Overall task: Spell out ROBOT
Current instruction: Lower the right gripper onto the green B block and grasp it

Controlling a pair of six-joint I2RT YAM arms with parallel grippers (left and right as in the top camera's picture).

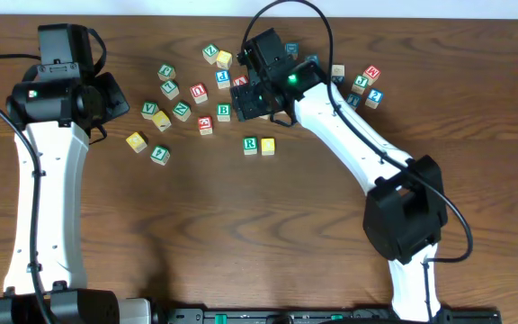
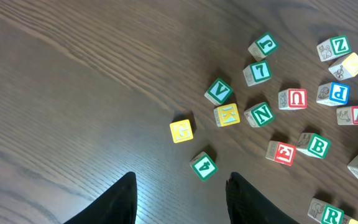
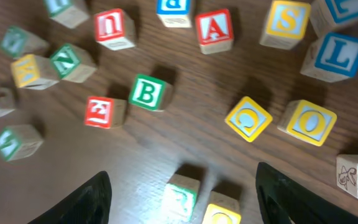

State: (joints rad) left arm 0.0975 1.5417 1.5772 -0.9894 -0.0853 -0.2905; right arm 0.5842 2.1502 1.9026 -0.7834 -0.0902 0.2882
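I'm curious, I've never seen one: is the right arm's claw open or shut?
Open. The right claw has its two dark fingers wide apart, holding nothing.

The left arm (image 1: 49, 184) and the right arm (image 1: 349, 135) are built of white links joined by black housings, black cables are run along them, and a green lamp (image 1: 290, 79) is lit on each.

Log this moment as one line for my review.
row: R block, yellow block beside it | left gripper: open, empty | right gripper: open, empty, near B block
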